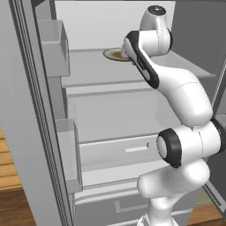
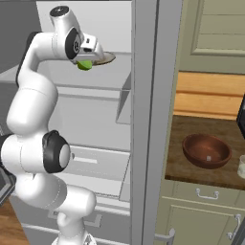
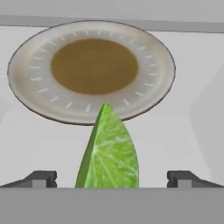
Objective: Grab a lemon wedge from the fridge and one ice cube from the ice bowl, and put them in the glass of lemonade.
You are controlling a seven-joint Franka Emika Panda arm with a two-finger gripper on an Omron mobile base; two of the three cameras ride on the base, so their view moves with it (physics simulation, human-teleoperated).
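Lemon wedge point(image 3: 109, 153) between spread fingertips point(image 3: 40, 178), arm raised

The left base view looks from behind and left of the arm, forward and down into the open fridge point(image 1: 110, 97). The right base view faces the same shelves from behind and right, taking in the counter with the ice bowl point(image 2: 206, 150) too. Both share the plate point(image 2: 106, 58) just ahead of the claw point(image 2: 91, 58). The hand view sits very close, looking along the fingers point(image 3: 41, 178) (tips wide apart) at the lemon wedge point(image 3: 109, 151) between them.
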